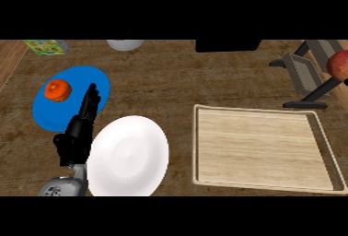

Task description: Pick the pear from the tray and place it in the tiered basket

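Fingers straight and holding nothing, the left hand (83,124) rises between a blue plate (65,117) carrying an orange fruit (57,90) and a white plate (129,156). Across the counter lies the wooden tray (262,150), and a reddish fruit (339,64), perhaps the pear, sits in the tiered basket (306,73) far right.

A dark brown wood-grain surface (170,78) fills nearly everything. Along the far edge sit a black block (228,45), a pale rounded object (125,44) — possibly a bowl — and a colourful box (46,47).
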You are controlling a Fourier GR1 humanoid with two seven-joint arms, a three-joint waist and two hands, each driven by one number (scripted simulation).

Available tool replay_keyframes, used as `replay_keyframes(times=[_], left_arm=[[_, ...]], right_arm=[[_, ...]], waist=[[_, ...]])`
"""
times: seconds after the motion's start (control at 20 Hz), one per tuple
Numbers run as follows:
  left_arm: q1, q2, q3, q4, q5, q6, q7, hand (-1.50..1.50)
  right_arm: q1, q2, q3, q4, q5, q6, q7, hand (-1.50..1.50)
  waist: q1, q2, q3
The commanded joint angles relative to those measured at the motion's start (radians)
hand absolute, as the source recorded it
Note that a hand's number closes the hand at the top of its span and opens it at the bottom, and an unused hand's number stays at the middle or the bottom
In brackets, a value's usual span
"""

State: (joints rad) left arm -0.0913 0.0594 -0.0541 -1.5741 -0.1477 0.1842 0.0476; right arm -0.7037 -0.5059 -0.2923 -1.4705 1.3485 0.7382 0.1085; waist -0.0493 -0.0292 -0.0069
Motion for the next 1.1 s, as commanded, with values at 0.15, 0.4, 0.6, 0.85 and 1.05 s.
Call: replay_keyframes(times=[0.15, 0.4, 0.6, 0.85, 1.05], left_arm=[[-0.027, -0.004, -0.001, 0.018, 0.01, -0.014, -0.004, 0.0], [-0.05, -0.052, -0.052, 0.017, -0.034, 0.02, -0.001, 0.0], [-0.027, -0.035, -0.037, 0.018, -0.018, 0.001, -0.016, 0.0], [-0.05, -0.014, -0.017, -0.012, -0.006, -0.014, 0.021, 0.0], [-0.053, -0.028, -0.039, -0.009, -0.026, -0.007, 0.005, 0.0]], right_arm=[[-0.346, -0.086, -0.138, -0.203, -0.064, 0.44, 0.177, 1.5], [-0.545, -0.138, -0.162, -0.107, -0.053, 0.541, 0.256, 1.5], [-0.688, -0.062, -0.263, -0.021, -0.062, 0.528, 0.354, 1.5], [-0.745, -0.081, -0.31, 0.151, -0.076, 0.394, 0.383, 1.5], [-0.728, -0.131, -0.279, 0.266, -0.079, 0.257, 0.355, 1.5]], waist=[[0.02, 0.008, 0.002], [0.049, 0.024, 0.005], [0.057, 0.024, 0.005], [0.06, 0.028, 0.006], [0.062, 0.031, 0.006]])
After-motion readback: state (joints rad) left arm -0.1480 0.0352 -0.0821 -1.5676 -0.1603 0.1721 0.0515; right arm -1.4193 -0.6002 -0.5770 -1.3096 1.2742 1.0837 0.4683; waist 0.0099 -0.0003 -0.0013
